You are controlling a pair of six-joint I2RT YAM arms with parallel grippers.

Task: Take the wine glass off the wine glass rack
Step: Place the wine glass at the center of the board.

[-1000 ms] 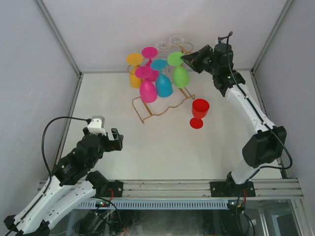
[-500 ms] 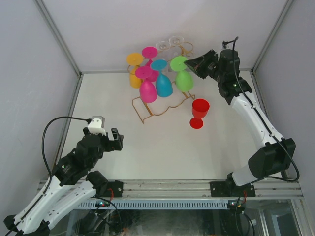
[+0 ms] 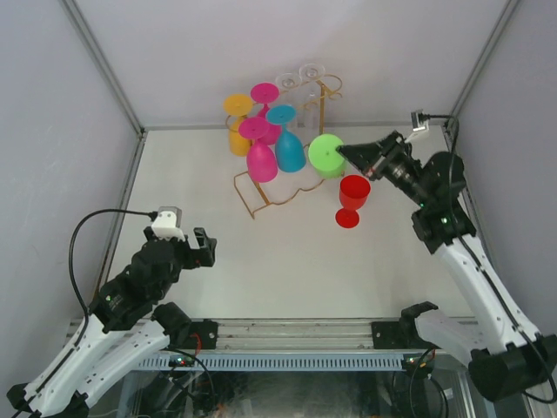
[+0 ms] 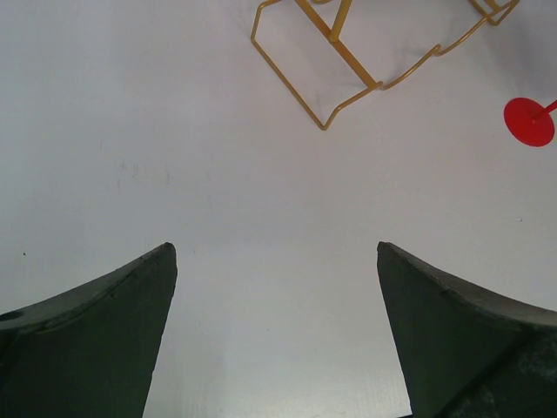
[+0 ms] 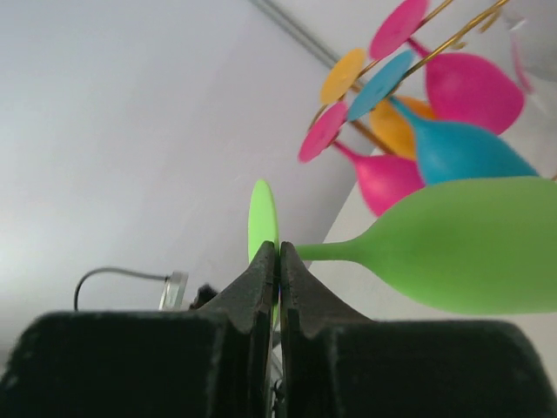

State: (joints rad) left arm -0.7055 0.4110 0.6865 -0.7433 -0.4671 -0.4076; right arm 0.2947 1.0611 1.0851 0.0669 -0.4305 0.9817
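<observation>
The gold wire wine glass rack (image 3: 287, 187) stands at the back of the table and holds orange, pink and blue glasses upside down. My right gripper (image 3: 344, 151) is shut on the round foot of the green wine glass (image 3: 325, 155), which hangs clear of the rack, in front of it and to its right. In the right wrist view the gripper (image 5: 278, 252) pinches the green foot and the green bowl (image 5: 470, 244) sticks out to the right. My left gripper (image 4: 274, 261) is open and empty above bare table at the near left.
A red wine glass (image 3: 352, 200) stands upright on the table just right of the rack, below the green glass. Two clear glasses (image 3: 300, 78) hang at the rack's back. White walls close in the table on three sides.
My right arm has pulled back toward the front right, drawing the green glass off the rack's rail and slightly up. The left arm has barely moved.
</observation>
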